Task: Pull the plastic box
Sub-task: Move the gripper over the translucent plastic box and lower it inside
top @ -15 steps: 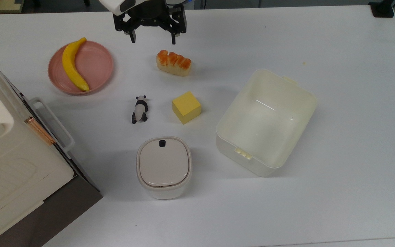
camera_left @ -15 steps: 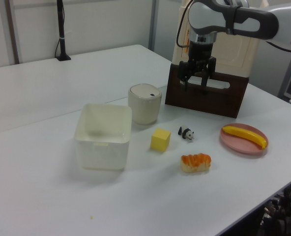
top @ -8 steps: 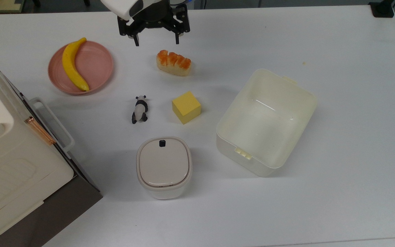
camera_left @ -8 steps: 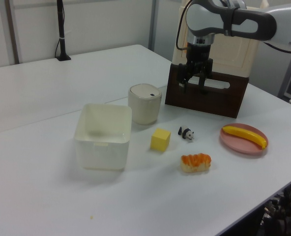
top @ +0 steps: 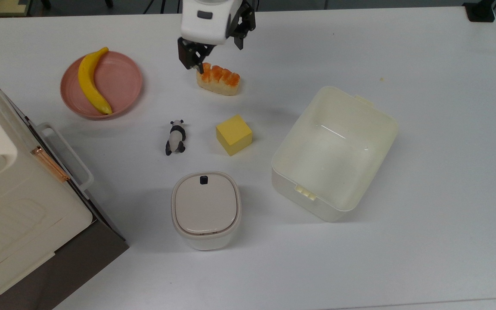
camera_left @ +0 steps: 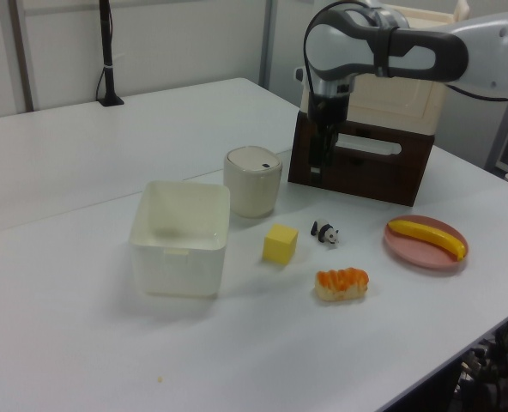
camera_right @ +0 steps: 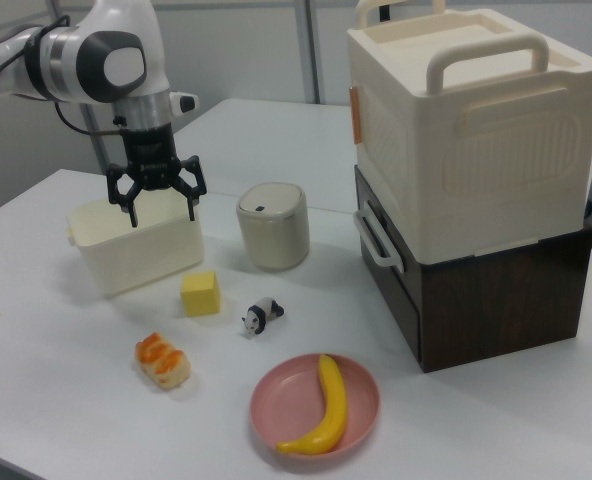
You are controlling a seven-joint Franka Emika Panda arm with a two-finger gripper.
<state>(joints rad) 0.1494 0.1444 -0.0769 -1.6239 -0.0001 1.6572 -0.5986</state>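
Since a second ago, the gripper (camera_right: 160, 209) has turned and shifted toward the plastic box (top: 335, 153), fingers spread apart, holding nothing. That box, a translucent cream tub with rounded corners, sits untouched at the top view's right, near the yellow cube (top: 234, 134).

White-grey arm (camera_right: 96, 50), black gripper (camera_right: 156, 208)
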